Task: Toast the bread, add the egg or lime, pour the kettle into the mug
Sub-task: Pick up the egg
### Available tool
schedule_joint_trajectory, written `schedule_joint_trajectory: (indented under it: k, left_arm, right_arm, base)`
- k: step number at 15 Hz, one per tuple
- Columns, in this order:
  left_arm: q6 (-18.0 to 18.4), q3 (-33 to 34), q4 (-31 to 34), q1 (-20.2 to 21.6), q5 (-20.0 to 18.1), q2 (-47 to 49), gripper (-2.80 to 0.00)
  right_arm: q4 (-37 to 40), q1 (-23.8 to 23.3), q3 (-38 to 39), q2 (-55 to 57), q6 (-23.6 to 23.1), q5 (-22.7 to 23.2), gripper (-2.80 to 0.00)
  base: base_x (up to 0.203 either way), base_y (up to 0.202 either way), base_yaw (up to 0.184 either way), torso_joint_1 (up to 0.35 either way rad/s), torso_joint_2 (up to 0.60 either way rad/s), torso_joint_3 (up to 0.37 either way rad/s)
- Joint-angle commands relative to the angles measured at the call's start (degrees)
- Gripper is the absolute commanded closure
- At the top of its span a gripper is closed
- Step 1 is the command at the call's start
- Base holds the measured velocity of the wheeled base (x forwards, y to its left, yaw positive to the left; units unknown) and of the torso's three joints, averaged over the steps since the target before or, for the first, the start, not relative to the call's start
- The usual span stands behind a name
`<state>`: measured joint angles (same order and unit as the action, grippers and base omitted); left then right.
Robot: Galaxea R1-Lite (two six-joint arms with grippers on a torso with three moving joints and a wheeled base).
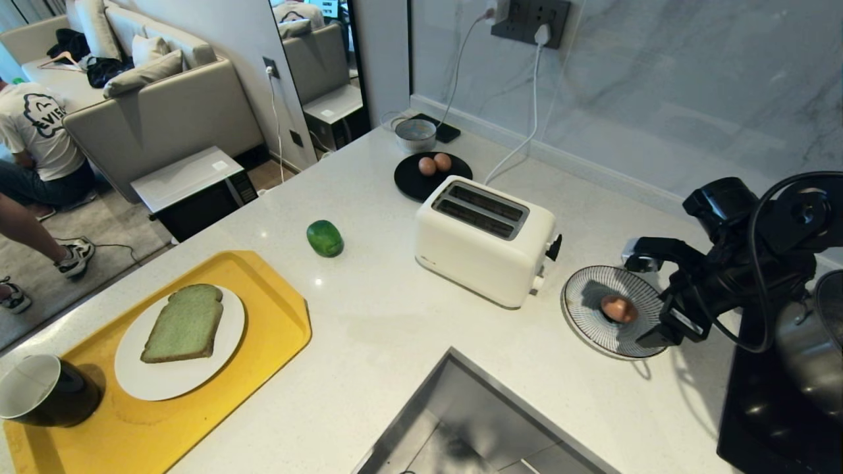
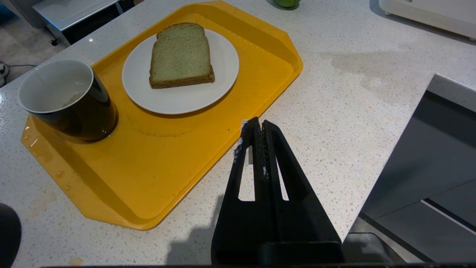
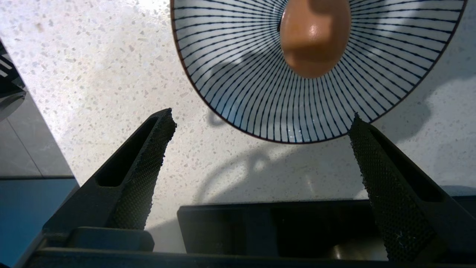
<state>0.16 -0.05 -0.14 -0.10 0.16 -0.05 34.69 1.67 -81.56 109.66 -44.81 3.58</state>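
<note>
Lying in the striped bowl [image 1: 583, 296], egg [image 1: 617, 308] long axis roughly level, right pincer [image 3: 260, 123] spread wide and empty, left pincer [image 2: 256, 128] closed.

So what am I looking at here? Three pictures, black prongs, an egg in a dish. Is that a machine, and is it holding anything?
It is a two-armed robot at a kitchen counter. The wide picture comes from a camera on its head; the other two come from cameras on its wrists, looking past the gripper fingers. The right gripper is open beside a striped bowl with an egg lying in it, and holds nothing. The left gripper is shut and empty, parked near a yellow tray. On the tray stand a mug and a plate with bread. Also on the counter: a lime, a toaster and a black plate with two more eggs.
</note>
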Motion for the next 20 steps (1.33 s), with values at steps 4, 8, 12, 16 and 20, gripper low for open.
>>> schedule_joint_trajectory:
  k: [4, 8, 12, 16, 20]
  left_arm:
    - [0.02, 0.05, -0.03, 0.01, 0.01, 0.05, 0.00]
    - [0.02, -0.04, -0.03, 0.01, 0.02, 0.05, 0.00]
    - [0.02, -0.01, -0.03, 0.01, 0.02, 0.05, 0.00]
    - [0.02, -0.04, -0.03, 0.01, 0.02, 0.05, 0.00]
    - [0.02, -0.02, -0.03, 0.01, 0.02, 0.05, 0.00]
  right_arm:
    - [-4.80, 0.00, -1.40, 5.31, -0.27, -0.16, -2.80]
    - [-5.95, 0.00, -3.86, 8.31, -0.35, -0.40, -2.80]
    - [-5.95, 0.00, -5.71, 10.07, -0.36, -0.51, -2.80]
    - [-6.03, 0.09, -6.03, 10.93, -0.40, -0.51, -2.80]
    - [-6.04, 0.09, -7.16, 11.72, -0.45, -0.51, -2.80]
  base:
    - [0.000, 0.000, 0.000, 0.000, 0.00, 0.000]
    - [0.000, 0.000, 0.000, 0.000, 0.00, 0.000]
    - [0.000, 0.000, 0.000, 0.000, 0.00, 0.000]
    - [0.000, 0.000, 0.000, 0.000, 0.00, 0.000]
    - [0.000, 0.000, 0.000, 0.000, 0.00, 0.000]
